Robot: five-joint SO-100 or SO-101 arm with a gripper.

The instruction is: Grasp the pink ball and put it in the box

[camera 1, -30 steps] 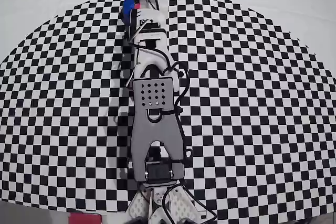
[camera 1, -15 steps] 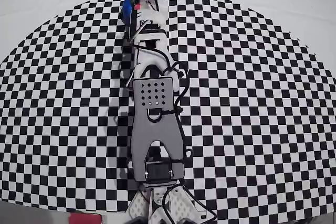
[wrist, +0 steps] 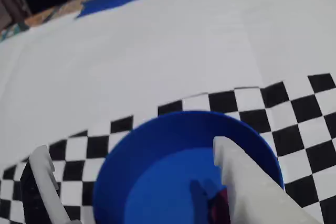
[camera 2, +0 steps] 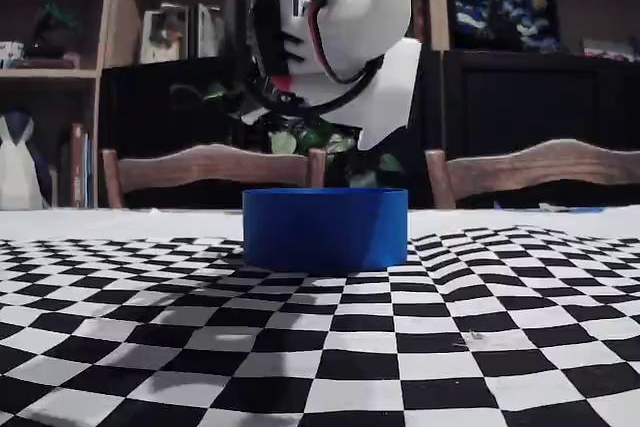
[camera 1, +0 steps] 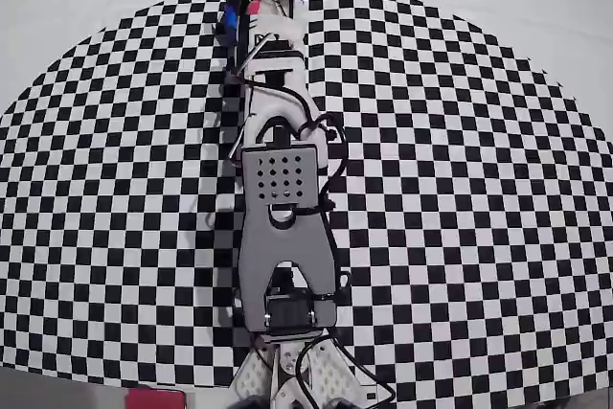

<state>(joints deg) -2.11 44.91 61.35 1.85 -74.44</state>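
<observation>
Solid blue box (camera 2: 325, 229) sits on a black-and-white checkered mat (camera 2: 420, 347) laid over a plain white tablecloth (wrist: 157, 51). A sliver of magenta-pink ball (wrist: 219, 207) shows beside the white gripper (wrist: 131, 182). The arm (camera 1: 280, 237) is white and grey.

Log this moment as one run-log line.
hand: above blue box | pink ball: beside finger, over box | release: unconfirmed

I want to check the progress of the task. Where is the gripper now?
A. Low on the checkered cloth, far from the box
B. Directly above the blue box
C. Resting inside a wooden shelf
B: in the wrist view the gripper hangs over the box.
</observation>
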